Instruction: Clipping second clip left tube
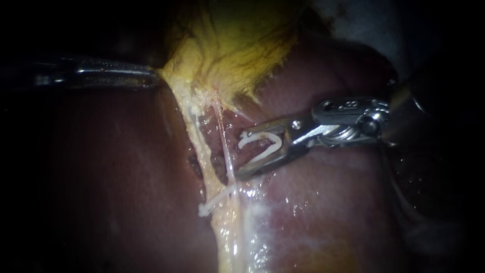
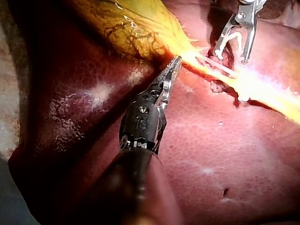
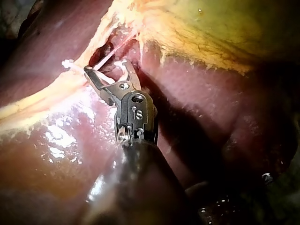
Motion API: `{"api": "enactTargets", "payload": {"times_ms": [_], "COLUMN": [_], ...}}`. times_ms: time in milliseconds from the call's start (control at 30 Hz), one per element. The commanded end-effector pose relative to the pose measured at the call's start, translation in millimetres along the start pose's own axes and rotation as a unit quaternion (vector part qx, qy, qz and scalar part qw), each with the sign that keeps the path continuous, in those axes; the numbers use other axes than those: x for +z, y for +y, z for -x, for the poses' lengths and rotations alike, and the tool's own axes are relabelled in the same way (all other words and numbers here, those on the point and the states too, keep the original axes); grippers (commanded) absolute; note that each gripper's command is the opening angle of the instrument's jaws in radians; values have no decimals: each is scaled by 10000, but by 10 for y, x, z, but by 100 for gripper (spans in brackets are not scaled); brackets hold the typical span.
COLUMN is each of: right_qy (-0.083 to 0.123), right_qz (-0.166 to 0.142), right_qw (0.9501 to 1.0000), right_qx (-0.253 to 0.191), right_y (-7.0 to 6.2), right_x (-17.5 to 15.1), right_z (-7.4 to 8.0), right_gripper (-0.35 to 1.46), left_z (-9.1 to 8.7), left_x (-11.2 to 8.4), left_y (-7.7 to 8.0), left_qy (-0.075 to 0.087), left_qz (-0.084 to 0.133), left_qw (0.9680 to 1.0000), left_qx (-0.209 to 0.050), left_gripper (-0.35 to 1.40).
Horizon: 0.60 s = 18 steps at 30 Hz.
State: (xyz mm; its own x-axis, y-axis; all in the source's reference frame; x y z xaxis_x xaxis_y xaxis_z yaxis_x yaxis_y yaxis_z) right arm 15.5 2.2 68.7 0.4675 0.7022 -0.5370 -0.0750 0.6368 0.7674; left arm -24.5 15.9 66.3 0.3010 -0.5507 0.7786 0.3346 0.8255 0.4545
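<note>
Pinching the tapered edge of the veined, yellow-green gallbladder [image 1: 237,45], the slender steel left instrument [image 1: 149,78] has its jaws pressed together on that tissue. This is judged to be a traction hold, placed so that the thin, pale, glistening tube [image 1: 226,146] stands taut and lifted off the dark red liver [image 1: 116,177].

The hinged metal right instrument [image 1: 240,155] enters from the right. Its jaws stand wide apart and cradle an open white V-shaped clip [image 1: 270,151], one leg along each jaw. The jaw tips lie just beside the tube, on its right, and are not yet around it.

A closed white clip [image 1: 216,200] already crosses the tube lower down, near the pale yellow band of tissue [image 1: 194,131]. Whether this strand is the left tube cannot be told.

Free tube runs between the closed clip and the gallbladder, leaving room for the next clip. A dark raw pocket lies behind the tube, between it and the yellow band, and would admit one jaw. The lower jaw tip sits close to the wet liver surface, so clearance is tightest there.
</note>
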Motion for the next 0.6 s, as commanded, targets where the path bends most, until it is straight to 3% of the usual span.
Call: {"api": "enactTargets", "payload": {"times_ms": [33, 233, 600], "right_qy": [38, 151, 244], "right_qz": [-88, -846, -1383], "right_qw": [10000, 9963, 9896], "right_qx": [-8, -83, -322], "right_y": [-3, -16, -17], "right_x": [0, 5, 29], "right_z": [-1, -5, -3], "right_gripper": [61, 60, 58], "left_z": [0, 0, 0], "left_x": [0, 0, 0], "left_y": [0, 0, 0], "left_qy": [0, 0, 0], "left_qz": [-1, 0, 0], "left_qw": [10000, 10000, 10000], "left_qx": [-1, -1, -1], "left_gripper": [-35, -35, -35]}}
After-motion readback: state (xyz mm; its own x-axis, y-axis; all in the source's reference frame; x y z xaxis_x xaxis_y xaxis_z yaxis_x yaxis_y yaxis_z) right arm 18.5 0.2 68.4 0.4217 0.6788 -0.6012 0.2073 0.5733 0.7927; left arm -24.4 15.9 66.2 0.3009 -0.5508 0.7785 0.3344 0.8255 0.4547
